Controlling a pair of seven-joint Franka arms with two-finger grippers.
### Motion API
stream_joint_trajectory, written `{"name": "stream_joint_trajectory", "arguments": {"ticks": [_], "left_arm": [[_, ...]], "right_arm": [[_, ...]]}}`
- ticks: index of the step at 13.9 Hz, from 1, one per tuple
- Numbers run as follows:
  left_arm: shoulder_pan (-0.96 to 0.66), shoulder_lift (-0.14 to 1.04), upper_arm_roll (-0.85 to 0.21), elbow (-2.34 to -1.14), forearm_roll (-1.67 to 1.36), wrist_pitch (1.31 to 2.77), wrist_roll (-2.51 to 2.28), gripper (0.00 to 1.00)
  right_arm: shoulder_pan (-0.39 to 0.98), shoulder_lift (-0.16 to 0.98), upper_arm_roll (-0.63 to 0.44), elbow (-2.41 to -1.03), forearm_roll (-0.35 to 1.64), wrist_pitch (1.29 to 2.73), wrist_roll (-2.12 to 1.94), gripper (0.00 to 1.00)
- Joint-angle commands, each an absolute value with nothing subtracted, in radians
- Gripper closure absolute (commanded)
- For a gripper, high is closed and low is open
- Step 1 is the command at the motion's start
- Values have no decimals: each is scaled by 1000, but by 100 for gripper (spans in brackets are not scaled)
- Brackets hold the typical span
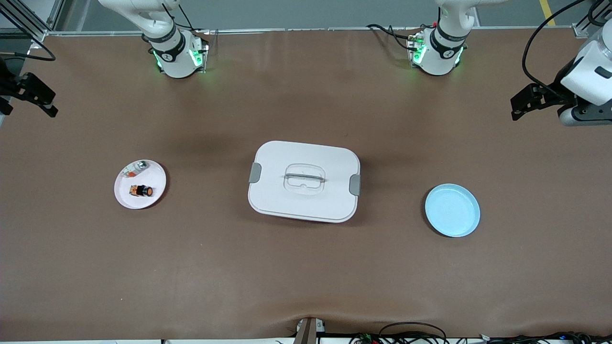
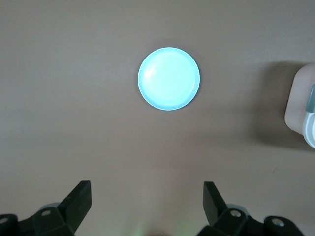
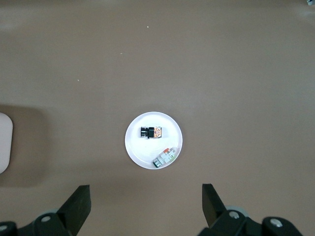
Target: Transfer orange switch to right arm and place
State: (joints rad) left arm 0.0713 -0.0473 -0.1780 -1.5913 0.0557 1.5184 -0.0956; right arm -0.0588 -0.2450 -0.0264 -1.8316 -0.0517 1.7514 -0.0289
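Where the front frame ends at its lower edge, we lose a small gray bracket (image 1: 308, 330) and loose cables. Higher, at lower-middle right, lies a smooth round pale-blue plate (image 1: 452, 210). At centre sits a white rounded-rectangular lidded box (image 1: 304, 181) with gray clips and a recessed handle. At middle left, a white round plate (image 1: 140, 184) carries the orange switch (image 1: 142, 190), a stubby black cylinder with orange end, lying on its side beside a small silvery, red-and-white part (image 1: 135, 168). We see the left gripper (image 1: 530, 102) at the upper right edge, jaws spread, over bare brown tabletop (image 1: 306, 267). At the upper left edge, the right gripper (image 1: 33, 95) is partly cropped, jaws spread.
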Motion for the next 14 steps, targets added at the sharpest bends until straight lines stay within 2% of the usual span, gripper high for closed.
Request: {"name": "stream_joint_trajectory", "arguments": {"ticks": [1, 4, 14], "left_arm": [[77, -71, -175, -1595, 40, 1516, -78, 0], [74, -71, -183, -1588, 40, 1509, -89, 0], [74, -67, -186, -1583, 40, 1500, -86, 0]], "right_arm": [[-63, -233, -5, -1836, -51, 1764, -15, 0], [-45, -201, -3, -1830, -45, 1766, -14, 0], [-34, -195, -8, -1796, -44, 1776, -12, 0]]}}
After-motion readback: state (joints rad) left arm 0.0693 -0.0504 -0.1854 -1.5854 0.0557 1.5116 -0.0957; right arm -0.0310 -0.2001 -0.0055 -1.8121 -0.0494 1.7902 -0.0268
